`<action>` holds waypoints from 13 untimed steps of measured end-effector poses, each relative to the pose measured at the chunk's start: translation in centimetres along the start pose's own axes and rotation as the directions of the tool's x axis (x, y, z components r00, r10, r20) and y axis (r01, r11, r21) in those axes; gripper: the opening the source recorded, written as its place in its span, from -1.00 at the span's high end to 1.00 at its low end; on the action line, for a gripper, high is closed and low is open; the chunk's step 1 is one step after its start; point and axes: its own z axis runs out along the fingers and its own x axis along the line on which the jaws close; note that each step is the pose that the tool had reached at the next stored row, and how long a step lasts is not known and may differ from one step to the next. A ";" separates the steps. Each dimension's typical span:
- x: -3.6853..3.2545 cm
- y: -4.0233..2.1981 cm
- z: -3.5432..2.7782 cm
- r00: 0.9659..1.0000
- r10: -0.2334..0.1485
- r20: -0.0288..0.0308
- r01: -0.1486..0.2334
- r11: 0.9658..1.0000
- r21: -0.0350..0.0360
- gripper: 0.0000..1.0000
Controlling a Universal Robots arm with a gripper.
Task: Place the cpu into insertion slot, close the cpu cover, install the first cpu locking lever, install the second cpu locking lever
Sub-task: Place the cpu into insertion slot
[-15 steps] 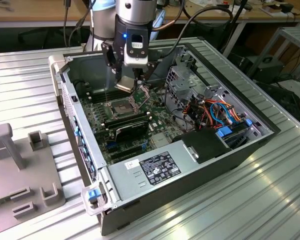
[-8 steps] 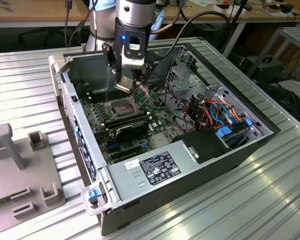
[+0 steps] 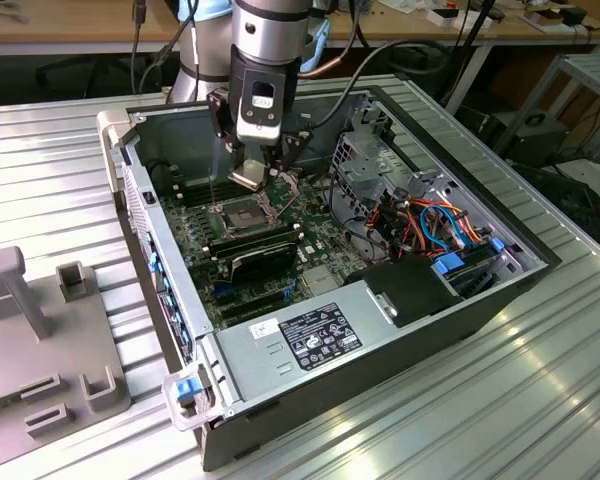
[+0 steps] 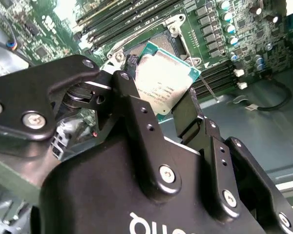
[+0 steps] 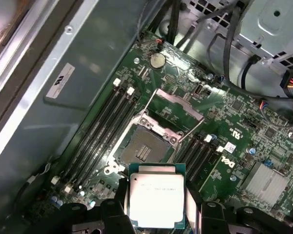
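My gripper point(image 3: 248, 178) is shut on the cpu point(image 3: 247, 179), a flat square chip with a silver face and a green rim. It hangs a little above the open insertion slot point(image 3: 242, 216) inside the computer case. In both wrist views the black fingers point(image 5: 121, 196) clamp two opposite edges of the cpu point(image 5: 156, 194) point(image 4: 164, 79). The insertion slot point(image 5: 145, 148) lies bare, its pin field showing. The cpu cover point(image 5: 178, 108) is swung back off the socket, and thin wire levers point(image 5: 186, 140) stand loose beside it. The insertion slot point(image 4: 162, 43) is partly hidden behind the chip.
Long black memory slots point(image 5: 100, 126) flank the socket on both sides. A metal drive cage point(image 3: 365, 160) and coloured cables point(image 3: 435, 225) crowd the case on the exterior view's right. The power supply point(image 3: 315, 335) sits at the front. A grey fixture point(image 3: 40, 330) stands on the ribbed table.
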 end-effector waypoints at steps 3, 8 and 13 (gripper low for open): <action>-0.02 0.03 0.96 0.996 0.088 0.003 -0.088 0.996 0.001 -0.09; -0.07 0.08 2.04 0.981 0.191 0.006 -0.191 0.981 0.002 -0.09; -0.06 0.09 2.19 0.979 0.205 0.006 -0.205 0.979 0.004 -0.09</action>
